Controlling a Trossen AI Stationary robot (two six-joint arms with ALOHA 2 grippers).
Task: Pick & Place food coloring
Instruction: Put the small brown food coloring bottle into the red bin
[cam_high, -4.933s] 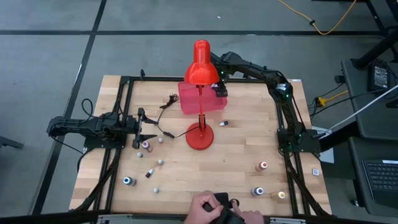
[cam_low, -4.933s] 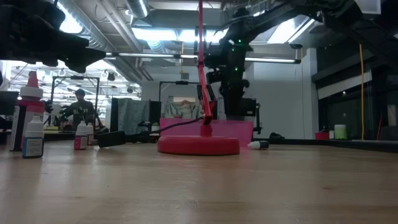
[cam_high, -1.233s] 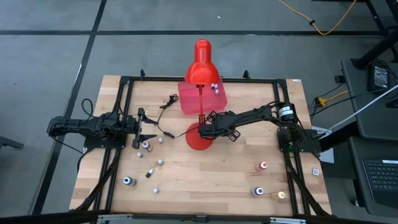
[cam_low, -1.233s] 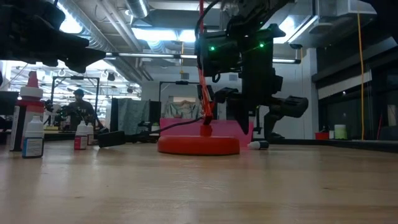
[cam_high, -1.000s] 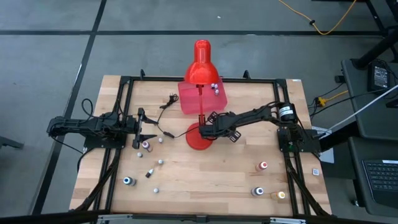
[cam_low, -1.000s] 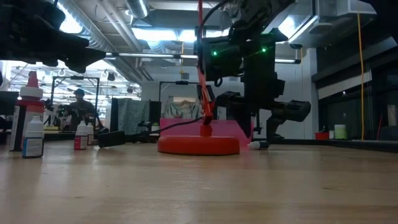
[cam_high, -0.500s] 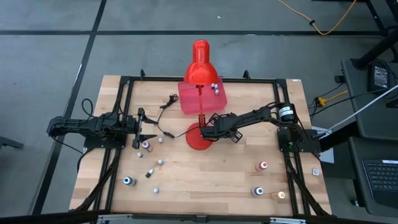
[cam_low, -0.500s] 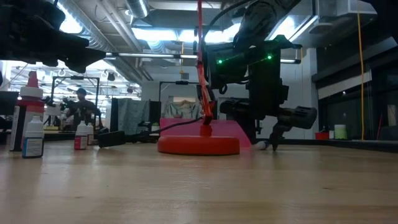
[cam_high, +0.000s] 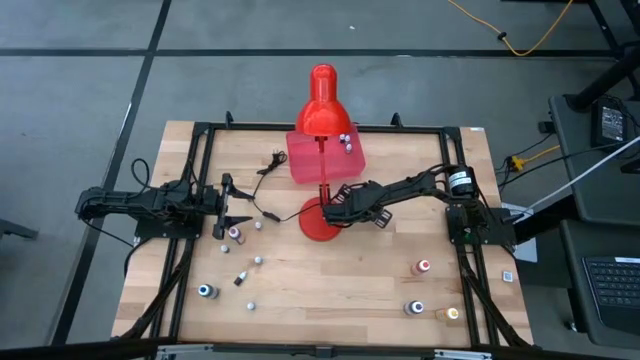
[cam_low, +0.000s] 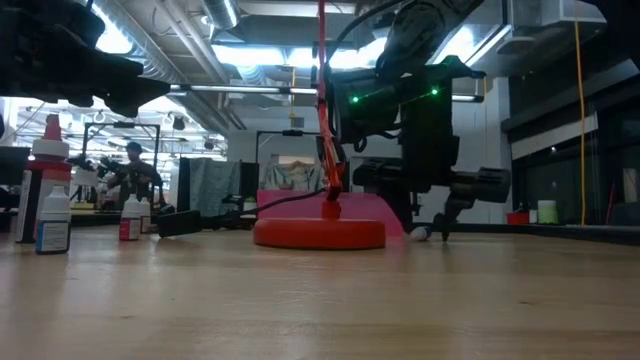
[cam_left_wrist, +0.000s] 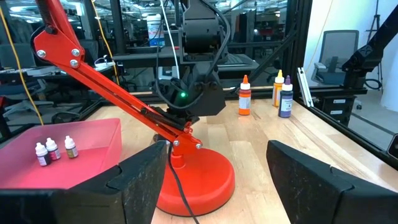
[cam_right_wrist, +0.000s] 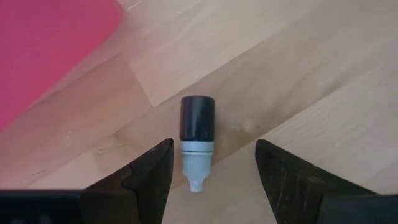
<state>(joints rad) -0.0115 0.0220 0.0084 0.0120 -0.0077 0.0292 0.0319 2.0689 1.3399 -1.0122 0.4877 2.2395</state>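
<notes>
Tray (cam_left_wrist: 93, 140) holds three bottles (cam_left_wrist: 55, 149) — right gripper (cam_right_wrist: 210, 163) fingers open astride dark bottle (cam_right_wrist: 198, 138); left open, empty.

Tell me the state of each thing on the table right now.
Right gripper: open, astride the dark bottle.
Dark bottle: lying on its side.
Left gripper: open, idle at the left edge.
Tray: holding three bottles.
Lamp: standing.

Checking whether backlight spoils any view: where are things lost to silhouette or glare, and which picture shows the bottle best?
Low view: ceiling lights leave the right gripper a silhouette. Right wrist view: evenly lit, the lying dark bottle sharp between open fingers.
</notes>
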